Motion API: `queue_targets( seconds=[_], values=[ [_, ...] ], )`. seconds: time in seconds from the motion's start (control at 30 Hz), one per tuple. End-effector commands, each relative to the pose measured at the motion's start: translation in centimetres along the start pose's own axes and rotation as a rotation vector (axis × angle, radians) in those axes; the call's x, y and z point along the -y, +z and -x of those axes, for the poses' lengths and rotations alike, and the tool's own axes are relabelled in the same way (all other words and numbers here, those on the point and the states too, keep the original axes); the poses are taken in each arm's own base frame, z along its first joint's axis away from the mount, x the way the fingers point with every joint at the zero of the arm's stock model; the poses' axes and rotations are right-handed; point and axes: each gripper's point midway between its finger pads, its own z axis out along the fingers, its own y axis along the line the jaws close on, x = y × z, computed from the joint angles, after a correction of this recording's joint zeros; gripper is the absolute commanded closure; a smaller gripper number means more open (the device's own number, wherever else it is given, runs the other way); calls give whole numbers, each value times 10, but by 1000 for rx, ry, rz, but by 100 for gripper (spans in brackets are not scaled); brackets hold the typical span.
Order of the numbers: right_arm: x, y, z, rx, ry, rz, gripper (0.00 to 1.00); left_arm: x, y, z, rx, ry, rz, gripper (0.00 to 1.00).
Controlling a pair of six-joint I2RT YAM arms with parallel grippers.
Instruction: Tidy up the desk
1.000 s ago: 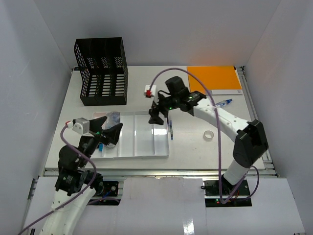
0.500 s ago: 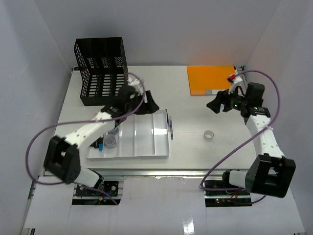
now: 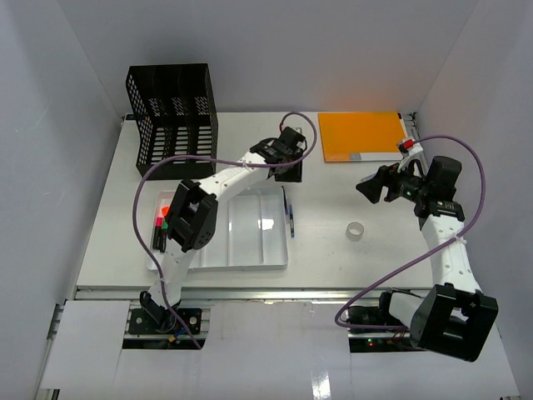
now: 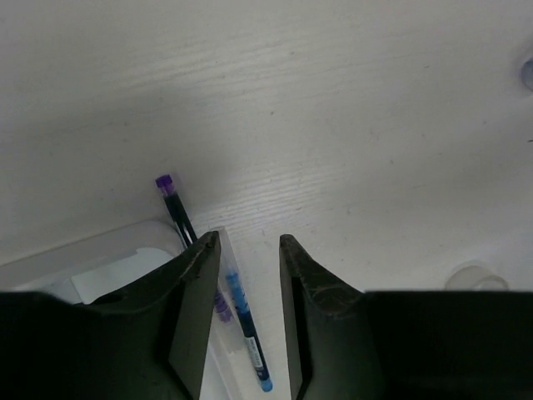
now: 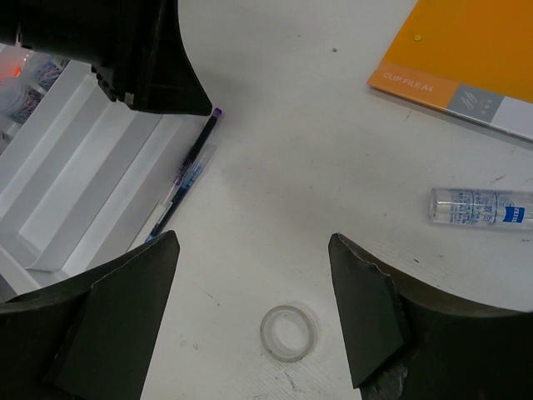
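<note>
Left pincer (image 4: pixel 250 242), narrowly spread, hangs over two pens (image 4: pixel 244 312) beside the right edge of the tray (image 3: pixel 250 265); right pincer (image 5: pixel 254 242) is spread wide.

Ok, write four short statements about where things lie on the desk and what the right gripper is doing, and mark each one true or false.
1. The tape ring lies on the desk, outside the tray. True.
2. The folder lies in the tray. False: the folder lies flat on the desk, at its far right corner.
3. The right gripper is open and empty. True.
4. Both pens lie inside the tray. False: they lie on the desk, just outside the tray's right edge.
</note>
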Motion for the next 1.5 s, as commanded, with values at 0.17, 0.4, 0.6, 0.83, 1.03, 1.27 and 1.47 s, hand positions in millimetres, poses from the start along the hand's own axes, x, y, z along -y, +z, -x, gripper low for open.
queue_targets(
  seconds=[0.17,0.4,0.6,0.83,1.03,1.27,1.47],
  values=[
    [-3,-2,12,39,-30,7,21,6,-22,-10,75,54,282,71],
    [-1,-1,11,36,-26,2,20,-7,-15,-20,83,46,395,64],
    [0,-1,10,33,-22,0,20,-12,-3,-27,82,41,434,62],
    [2,0,8,29,-18,-7,20,-16,9,-37,68,34,459,62],
    [3,1,7,25,-11,-9,20,-23,18,-51,47,29,499,62],
    [4,2,6,22,-9,-10,20,-33,18,-57,49,26,547,62],
    [4,2,5,20,-8,-12,20,-33,21,-63,31,21,538,63]
  ],
)
